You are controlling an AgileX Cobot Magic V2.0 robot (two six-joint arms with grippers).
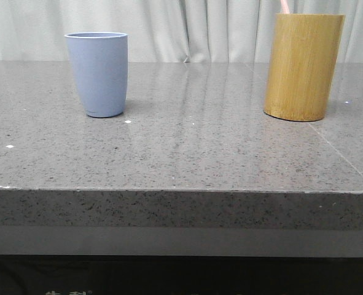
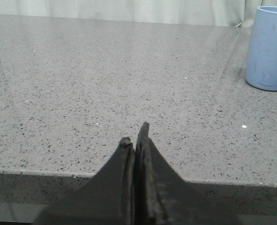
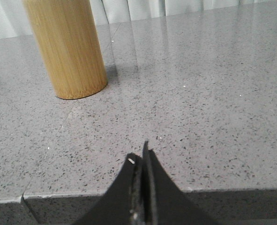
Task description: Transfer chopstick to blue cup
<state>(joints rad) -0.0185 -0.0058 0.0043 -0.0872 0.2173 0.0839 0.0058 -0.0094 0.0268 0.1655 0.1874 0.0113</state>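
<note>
Waiting at the near edge of the grey stone table (image 1: 187,153), the left gripper (image 2: 135,140) is sitting clenched on nothing, its dark fingers pressed together, with the blue cup (image 2: 268,47) standing well off across the speckled surface. At the same near edge, the right gripper (image 3: 140,157) is likewise pinched closed and empty, facing the bamboo cup (image 3: 68,47), which is standing upright and apart from it. Judging by this, the task is sitting at its very start: nothing is being held and the reach has not yet begun. In the front view the pale pink chopstick (image 1: 284,6) is poking up out of the bamboo cup (image 1: 303,66) on the right, only its tip showing above the rim. The blue cup (image 1: 98,74) is standing upright on the left, well apart; its inside is hidden from these angles. The next move is probably calling for the right arm to part its fingers, rise above the bamboo rim and pinch that thin tip squarely
</note>
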